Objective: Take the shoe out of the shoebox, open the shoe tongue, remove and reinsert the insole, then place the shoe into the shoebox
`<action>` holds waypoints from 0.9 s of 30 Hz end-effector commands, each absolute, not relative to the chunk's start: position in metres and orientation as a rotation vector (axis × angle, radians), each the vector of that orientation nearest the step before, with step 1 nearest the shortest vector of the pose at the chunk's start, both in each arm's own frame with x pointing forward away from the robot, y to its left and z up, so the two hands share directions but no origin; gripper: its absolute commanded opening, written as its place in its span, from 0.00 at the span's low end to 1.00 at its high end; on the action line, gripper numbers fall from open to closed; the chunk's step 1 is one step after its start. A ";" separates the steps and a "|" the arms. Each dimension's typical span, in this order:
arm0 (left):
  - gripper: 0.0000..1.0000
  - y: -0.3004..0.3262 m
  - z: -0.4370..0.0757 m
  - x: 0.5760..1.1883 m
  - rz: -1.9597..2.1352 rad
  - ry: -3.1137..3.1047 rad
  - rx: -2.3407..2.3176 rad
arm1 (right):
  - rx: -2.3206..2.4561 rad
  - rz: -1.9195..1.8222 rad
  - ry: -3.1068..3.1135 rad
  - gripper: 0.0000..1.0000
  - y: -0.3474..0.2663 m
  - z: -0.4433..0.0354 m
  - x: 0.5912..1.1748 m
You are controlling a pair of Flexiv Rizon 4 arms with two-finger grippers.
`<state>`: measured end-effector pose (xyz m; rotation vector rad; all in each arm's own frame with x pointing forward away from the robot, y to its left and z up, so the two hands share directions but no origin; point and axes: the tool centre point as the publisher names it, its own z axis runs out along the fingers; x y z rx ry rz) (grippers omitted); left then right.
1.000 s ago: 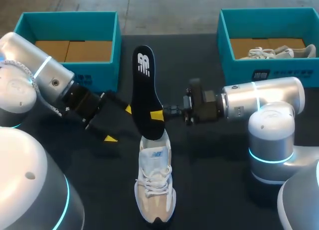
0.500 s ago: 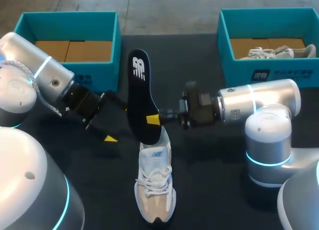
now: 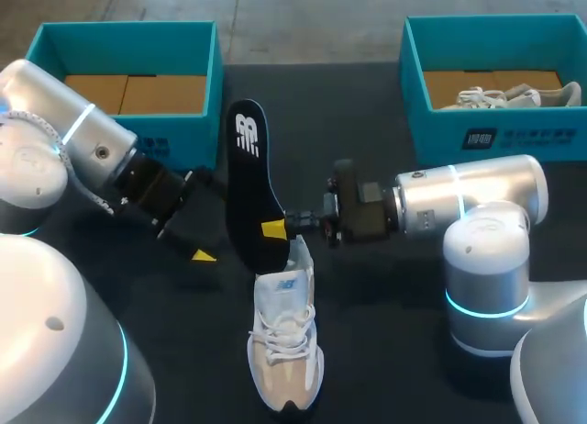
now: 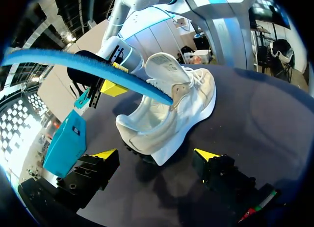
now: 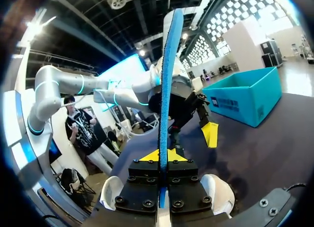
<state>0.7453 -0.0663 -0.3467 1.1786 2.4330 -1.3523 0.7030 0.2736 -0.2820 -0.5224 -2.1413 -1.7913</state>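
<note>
Left arm (image 3: 83, 139): enters from the left, forearm angled down and rightward toward the middle of the worktop (image 3: 394, 351). Wrist dark, just right of the silver forearm.

Left pincer (image 3: 218, 229): low over the worktop, fingers spread wide. In the left wrist view (image 4: 156, 154) both yellow tips stand well apart.

Right arm (image 3: 468, 199): enters from the right, forearm roughly level and pointing left.

Right pincer (image 3: 272, 228): closed on the insole (image 3: 248, 167), with one yellow tip showing on its near face. In the right wrist view the fingers (image 5: 142, 180) press its lower edge from both sides.

The two pincers face each other near the middle, close but not touching.
</note>
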 end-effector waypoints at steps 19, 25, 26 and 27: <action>1.00 -0.066 -0.347 0.746 -1.350 2.436 1.181 | -0.620 -1.811 -2.123 0.00 0.273 -0.290 0.688; 1.00 -0.066 -0.347 0.746 -1.350 2.436 1.181 | -0.599 -1.831 -2.137 0.00 0.272 -0.281 0.690; 1.00 -0.066 -0.347 0.746 -1.350 2.436 1.181 | -0.598 -1.832 -2.140 0.00 0.272 -0.280 0.690; 1.00 -0.066 -0.347 0.746 -1.350 2.436 1.181 | -0.596 -1.836 -2.144 0.00 0.272 -0.278 0.691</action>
